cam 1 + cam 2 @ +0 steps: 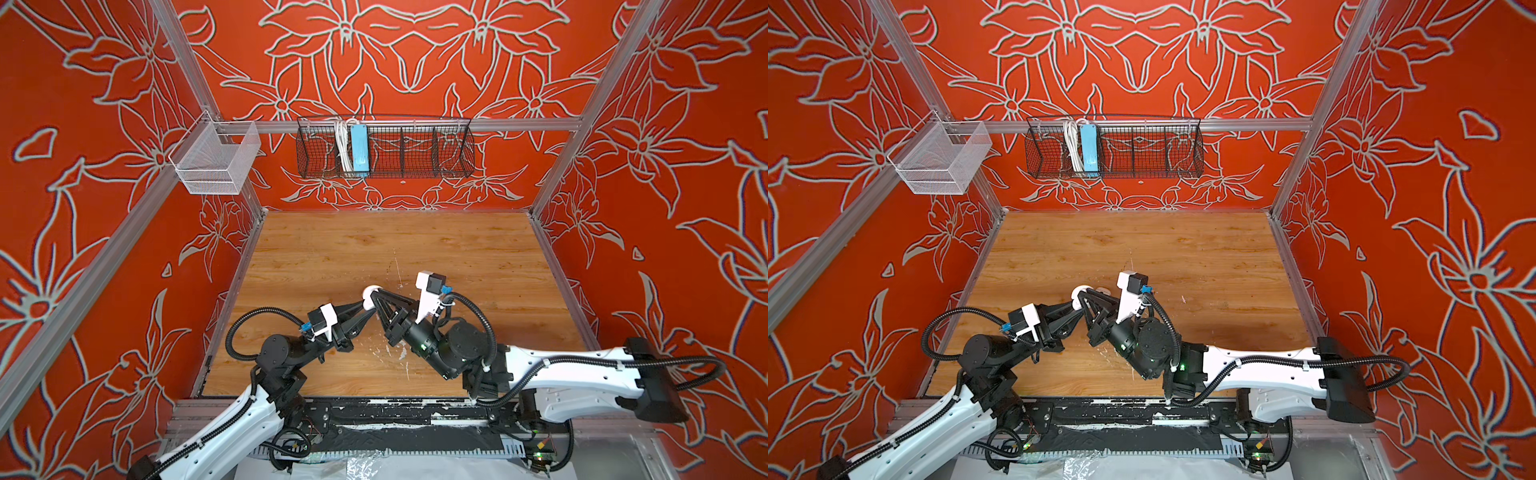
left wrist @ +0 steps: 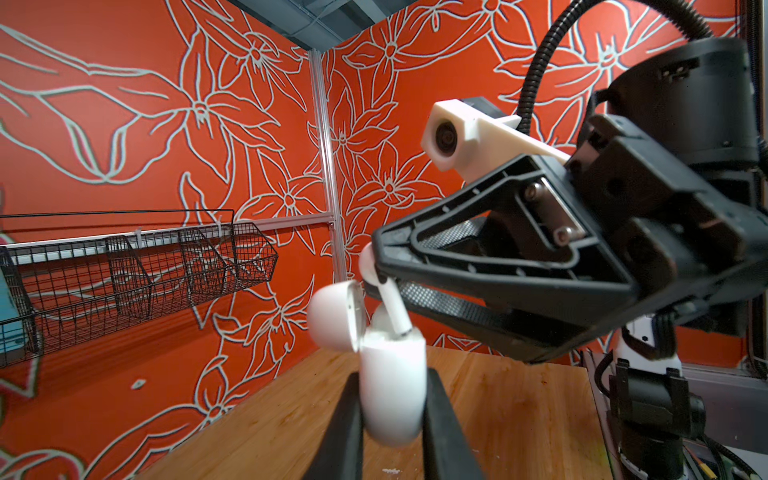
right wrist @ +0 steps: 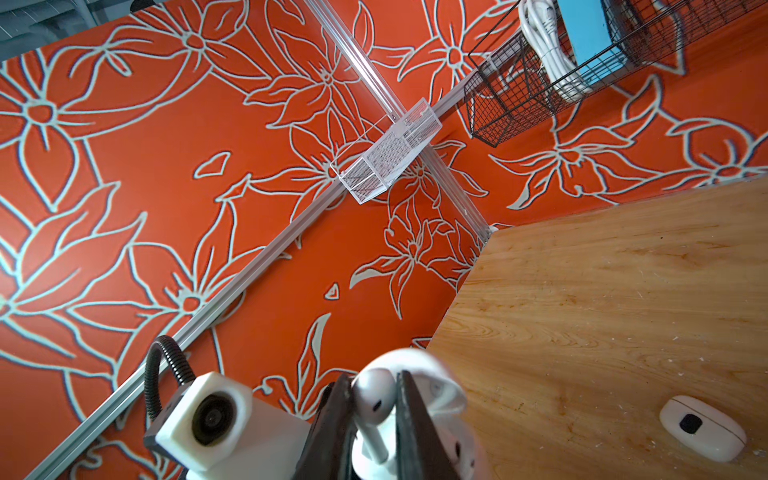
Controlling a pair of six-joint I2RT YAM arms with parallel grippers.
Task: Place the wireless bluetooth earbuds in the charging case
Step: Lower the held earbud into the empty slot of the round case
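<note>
Grips over a grained wooden table [image 1: 457, 249].
The left gripper [image 2: 392, 376] clamped the glossy white rounded plastic charging case [image 2: 392, 409]; the right gripper [image 3: 374, 386] pinched a smooth white stemmed earbud [image 3: 371, 401] at its mouth.

Wire basket [image 1: 415, 154] holds blue power strip [image 1: 359, 149]; mesh bin [image 1: 216, 162] nearby.

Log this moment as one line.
phase: insertion | left gripper: shut on charging case, lid open | right gripper: shut on earbud, stem at case mouth | seated: not yet
</note>
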